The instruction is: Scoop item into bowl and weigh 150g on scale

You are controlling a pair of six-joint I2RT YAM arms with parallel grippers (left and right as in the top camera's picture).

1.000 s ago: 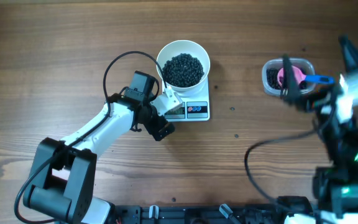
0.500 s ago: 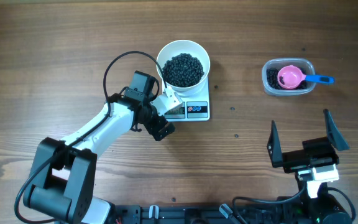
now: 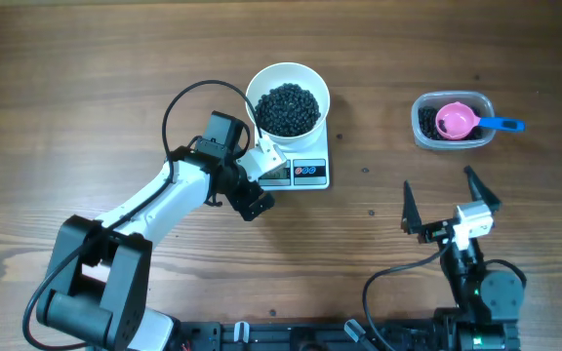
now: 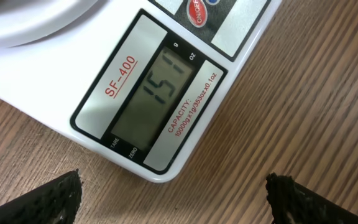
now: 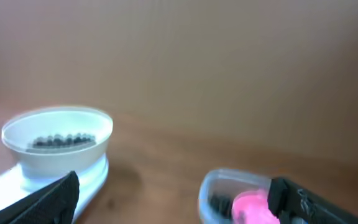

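- Black fingers of the left claw stand wide apart and hold nothing; in the wrist view the scale's corner shows between them.
- Just ahead of them, the scale reads 151 on its grey display.
- On the scale sits the white bowl, holding a dark heap of small round black pieces.
- Well apart, near the front edge of the wooden table, the right claw gapes wide and empty, fingers pointing toward the clear tub.
- In that tub lie more black pieces and a pink scoop with a blue handle.
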